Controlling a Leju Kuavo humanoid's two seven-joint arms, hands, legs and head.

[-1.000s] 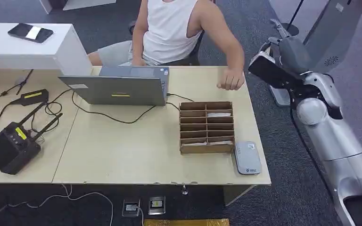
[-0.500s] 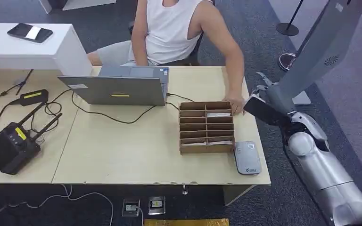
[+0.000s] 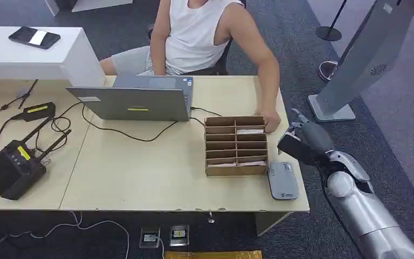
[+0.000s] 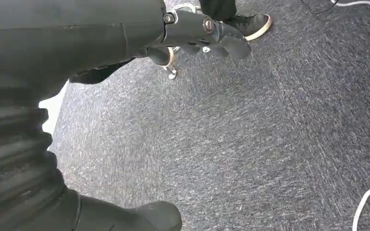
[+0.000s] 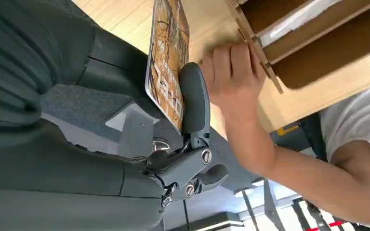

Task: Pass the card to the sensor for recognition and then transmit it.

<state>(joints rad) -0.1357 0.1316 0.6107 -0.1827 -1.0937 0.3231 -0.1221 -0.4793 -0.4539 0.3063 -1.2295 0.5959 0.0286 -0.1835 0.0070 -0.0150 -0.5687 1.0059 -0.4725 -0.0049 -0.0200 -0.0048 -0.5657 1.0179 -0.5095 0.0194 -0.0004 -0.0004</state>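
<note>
I see the pale wooden counter (image 3: 140, 172), its brown cardboard slotted organiser (image 3: 236, 145) and grey flat card sensor (image 3: 283, 181). My right hand (image 3: 302, 141) pinches the thin orange-patterned card (image 5: 166, 62) beside the counter's edge. It looks light, stiff, slippery; I'd grip its edges firmly.

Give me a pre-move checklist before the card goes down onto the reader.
1. Card gripped by the right hand: ok, held at the table's right edge.
2. Card reader uncovered: ok, nothing lies on it.
3. Card above the reader: not ok, it sits beyond the reader, toward the person.
4. Person's hand out of the way: not ok, it rests on the cardboard organizer, close to the card.
5. Card face toward the reader: cannot tell.
</note>
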